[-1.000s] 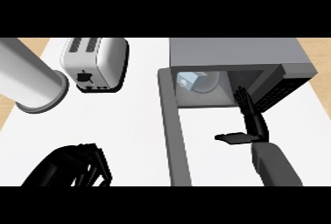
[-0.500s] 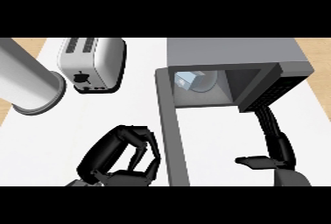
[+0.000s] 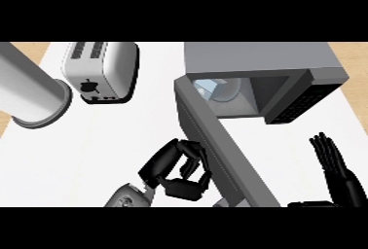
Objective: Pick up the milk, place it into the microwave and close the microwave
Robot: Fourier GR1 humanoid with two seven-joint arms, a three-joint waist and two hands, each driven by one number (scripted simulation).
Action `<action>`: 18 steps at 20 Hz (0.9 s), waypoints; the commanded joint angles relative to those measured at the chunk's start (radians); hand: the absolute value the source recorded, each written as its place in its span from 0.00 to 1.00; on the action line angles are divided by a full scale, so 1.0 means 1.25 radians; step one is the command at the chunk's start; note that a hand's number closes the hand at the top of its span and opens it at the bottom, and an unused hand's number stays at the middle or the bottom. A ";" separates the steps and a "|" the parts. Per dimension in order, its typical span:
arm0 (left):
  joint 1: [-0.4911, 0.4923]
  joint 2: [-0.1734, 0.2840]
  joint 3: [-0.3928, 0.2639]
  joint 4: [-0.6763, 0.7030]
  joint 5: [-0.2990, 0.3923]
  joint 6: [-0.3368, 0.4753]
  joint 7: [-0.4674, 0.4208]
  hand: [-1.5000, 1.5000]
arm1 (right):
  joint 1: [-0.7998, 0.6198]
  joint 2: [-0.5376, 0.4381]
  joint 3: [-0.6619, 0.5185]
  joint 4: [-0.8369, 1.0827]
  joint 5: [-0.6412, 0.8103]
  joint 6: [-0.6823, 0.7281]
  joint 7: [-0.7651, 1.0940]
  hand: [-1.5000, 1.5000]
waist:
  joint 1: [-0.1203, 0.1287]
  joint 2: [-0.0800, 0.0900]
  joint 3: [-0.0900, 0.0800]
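The microwave [image 3: 287, 63] sits at the upper right of the frame with its door [image 3: 223, 155] swung open, running as a long grey slab from the cavity's left edge down toward the bottom centre. Inside the cavity, at its upper left, the milk [image 3: 207, 86] shows as a small pale blue carton on the round turntable, so placing looks done and closing the door is what remains. The left hand [image 3: 176, 170] is at lower centre, just left of the door, its fingers curled and empty, knuckles near or against the door's outer face; whether they touch cannot be told. The right hand [image 3: 332, 160] is at the lower right edge, fingers straight and pointing up, holding nothing, well apart from the door. A toaster [image 3: 101, 70] stands at the upper left and a grey cylinder [image 3: 32, 92] at the far left on the white surface [image 3: 108, 131]. The risk from here appears to be in the push: curled fingers on a slanted door could slide along it rather than swing it, leaving it ajar. A push too close to the hinge might shift the microwave itself. The milk stands well back in the cavity, but a hard-swung door might jolt or tip it.
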 commanded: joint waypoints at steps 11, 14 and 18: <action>-0.194 -0.002 -0.253 0.384 0.259 0.352 -0.249 1.00 | 0.117 -0.037 0.027 -0.347 -0.189 0.147 0.141 0.00 | -0.043 0.013 -0.002; -0.277 -0.002 -0.264 0.405 0.342 0.332 -0.189 1.00 | 0.119 -0.032 0.049 -0.407 -0.201 0.135 0.192 0.00 | -0.060 0.016 -0.002; -0.287 -0.002 -0.323 0.358 0.413 0.413 -0.243 1.00 | 0.116 -0.055 0.046 -0.447 -0.256 0.164 0.242 0.00 | -0.078 0.018 -0.003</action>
